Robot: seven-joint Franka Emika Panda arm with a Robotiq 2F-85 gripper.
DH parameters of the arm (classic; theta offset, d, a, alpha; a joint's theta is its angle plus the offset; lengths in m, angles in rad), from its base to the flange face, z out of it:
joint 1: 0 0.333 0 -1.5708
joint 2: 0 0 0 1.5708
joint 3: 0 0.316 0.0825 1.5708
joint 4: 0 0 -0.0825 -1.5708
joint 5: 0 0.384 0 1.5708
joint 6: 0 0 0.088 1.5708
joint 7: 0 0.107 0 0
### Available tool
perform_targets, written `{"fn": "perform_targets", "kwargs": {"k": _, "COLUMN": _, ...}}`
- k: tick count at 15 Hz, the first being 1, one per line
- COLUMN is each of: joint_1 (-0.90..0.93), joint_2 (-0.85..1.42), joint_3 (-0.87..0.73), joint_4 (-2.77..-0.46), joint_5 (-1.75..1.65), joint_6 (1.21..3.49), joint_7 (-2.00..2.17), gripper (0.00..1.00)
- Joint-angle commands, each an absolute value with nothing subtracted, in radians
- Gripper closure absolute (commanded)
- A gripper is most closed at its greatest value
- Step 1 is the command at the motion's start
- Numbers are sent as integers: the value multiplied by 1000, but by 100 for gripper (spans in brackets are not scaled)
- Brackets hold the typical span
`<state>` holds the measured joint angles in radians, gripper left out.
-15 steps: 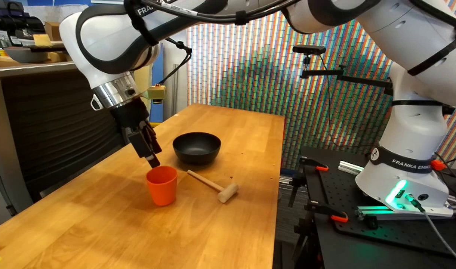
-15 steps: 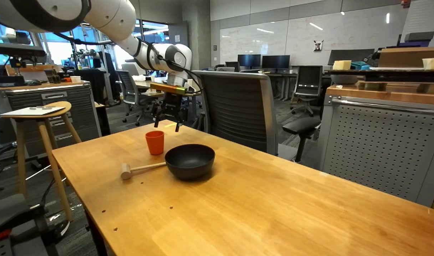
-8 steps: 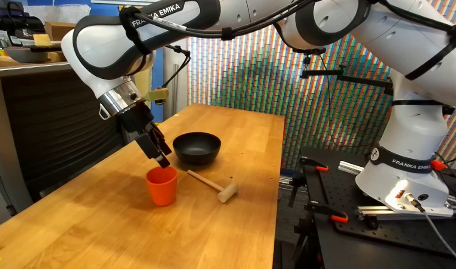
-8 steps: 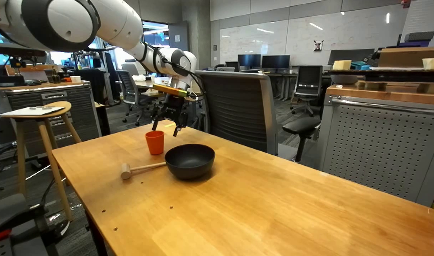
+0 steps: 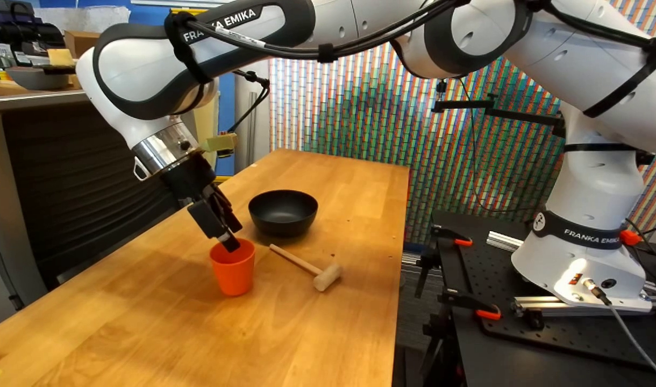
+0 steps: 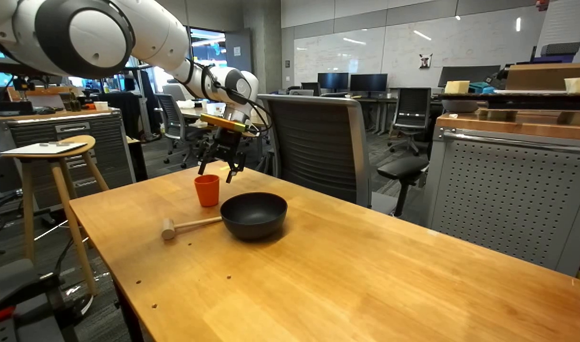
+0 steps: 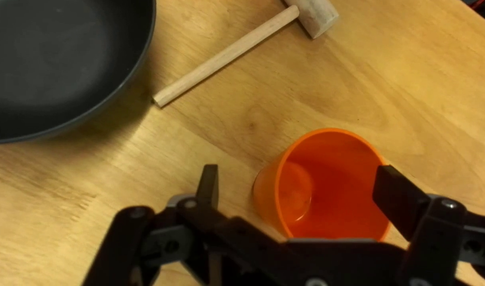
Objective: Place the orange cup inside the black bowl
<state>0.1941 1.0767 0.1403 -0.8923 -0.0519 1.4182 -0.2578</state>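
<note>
Since the earlier frame, only the white arm (image 5: 145,70) and its black tool (image 6: 215,175) are moving, easing slightly toward the cup (image 5: 234,271); the cup, the bowl (image 5: 283,224) and the mallet (image 7: 242,45) are keeping their spots. The orange cup is standing upright on the wooden desk (image 6: 366,270), near the black bowl and outside it. The bowl is sitting right way up, so it is seemingly waiting to receive the cup. The mallet is lying near both, its handle end close to the bowl, and is probably playing no part. In an exterior view the tool is leaning over the cup, its jaws standing wide apart and holding nothing, presumably to leave room for the cup's wall between them. In the wrist view, one finger (image 7: 397,198) is overlapping the cup's right rim, while the other finger (image 7: 208,184) is hanging off to the left. Whether the overlapping finger is touching, dipping inside or hovering, the views are not telling. Going straight down could be risking a knock on the rim.
</note>
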Motion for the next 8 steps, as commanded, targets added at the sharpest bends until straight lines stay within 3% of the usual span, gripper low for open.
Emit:
{"fn": "perform_targets", "kwargs": {"k": 1, "joint_1": 195, "joint_2": 1113, "joint_3": 140, "joint_4": -845, "joint_5": -49, "joint_6": 1423, "joint_7": -256, "gripper": 0}}
{"fn": "perform_targets", "kwargs": {"k": 3, "joint_1": 200, "joint_2": 1118, "joint_3": 134, "joint_4": -850, "joint_5": -59, "joint_6": 1441, "joint_7": -254, "gripper": 0}}
{"fn": "perform_targets", "kwargs": {"k": 4, "joint_1": 200, "joint_2": 1121, "joint_3": 135, "joint_4": -850, "joint_5": -61, "joint_6": 1447, "joint_7": -258, "gripper": 10}}
{"fn": "perform_targets", "kwargs": {"k": 5, "joint_1": 202, "joint_2": 1124, "joint_3": 134, "joint_4": -852, "joint_5": -66, "joint_6": 1459, "joint_7": -261, "gripper": 26}}
{"fn": "perform_targets", "kwargs": {"k": 8, "joint_1": 203, "joint_2": 1127, "joint_3": 134, "joint_4": -855, "joint_5": -71, "joint_6": 1475, "joint_7": -262, "gripper": 50}}
